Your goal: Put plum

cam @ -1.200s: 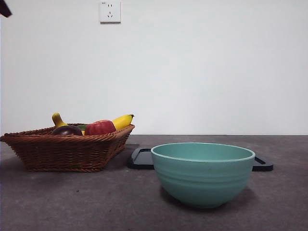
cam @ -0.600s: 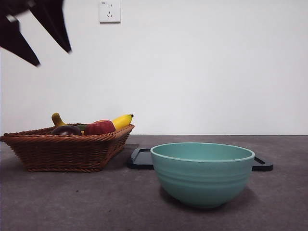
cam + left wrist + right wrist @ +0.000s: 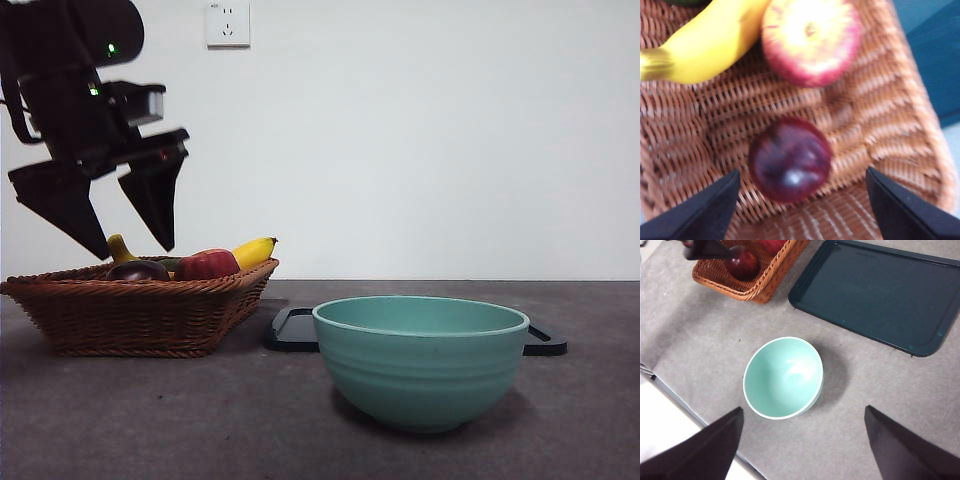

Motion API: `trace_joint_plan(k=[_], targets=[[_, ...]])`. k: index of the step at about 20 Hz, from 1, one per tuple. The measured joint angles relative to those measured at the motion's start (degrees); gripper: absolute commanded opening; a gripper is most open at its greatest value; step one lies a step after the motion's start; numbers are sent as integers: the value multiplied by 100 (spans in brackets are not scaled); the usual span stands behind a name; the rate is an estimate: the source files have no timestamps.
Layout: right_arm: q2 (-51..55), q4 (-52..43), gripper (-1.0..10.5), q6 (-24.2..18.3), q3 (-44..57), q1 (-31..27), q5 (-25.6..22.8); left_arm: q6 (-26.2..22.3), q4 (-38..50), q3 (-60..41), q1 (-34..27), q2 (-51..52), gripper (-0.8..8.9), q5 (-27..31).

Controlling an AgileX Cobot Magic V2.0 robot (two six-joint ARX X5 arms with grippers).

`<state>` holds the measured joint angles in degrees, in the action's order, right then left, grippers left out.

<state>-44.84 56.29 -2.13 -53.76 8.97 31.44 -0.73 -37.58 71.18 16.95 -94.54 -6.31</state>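
Front view: the left gripper (image 3: 130, 245) hangs with its two black jaws spread wide, tips pointing down, just above the near end of the wicker basket (image 3: 140, 315). Directly below the tips sits the plum (image 3: 139, 270), dark and round, low in the basket; beside it, farther from the gripper, are the red apple (image 3: 208, 265) and the yellow banana (image 3: 254, 251). Well off to the side of the gripper stands the teal bowl (image 3: 421, 362) on the grey table (image 3: 150, 420), with a dark tray (image 3: 292, 330) behind it.

Left wrist view: the plum (image 3: 790, 159) lies on the basket's weave (image 3: 880, 140) between the two spread jaws and a little ahead of their tips, untouched. Beyond it are the apple (image 3: 811, 40) and the banana (image 3: 705, 45).

Right wrist view: the right gripper (image 3: 802, 450) is held high over the table, jaws apart and gripping nothing, with the bowl (image 3: 783, 377) beneath and ahead. The tray (image 3: 875, 290) lies farther out, and the basket (image 3: 747, 277) with the plum (image 3: 742, 262) sits at the far corner.
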Motion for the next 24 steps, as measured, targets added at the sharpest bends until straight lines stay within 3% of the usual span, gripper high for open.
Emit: trace_joint_plan(k=[11, 14, 18, 24], targets=[[2, 0, 388, 0, 0, 0, 0, -48, 313, 2, 0, -597, 398, 42], [2, 0, 388, 0, 0, 0, 0, -50, 306, 2, 0, -695, 314, 42], [0, 0, 387, 0, 0, 0, 0, -50, 310, 2, 0, -706, 272, 46], [0, 0, 388, 0, 0, 0, 0, -50, 195, 17, 13, -581, 267, 46]])
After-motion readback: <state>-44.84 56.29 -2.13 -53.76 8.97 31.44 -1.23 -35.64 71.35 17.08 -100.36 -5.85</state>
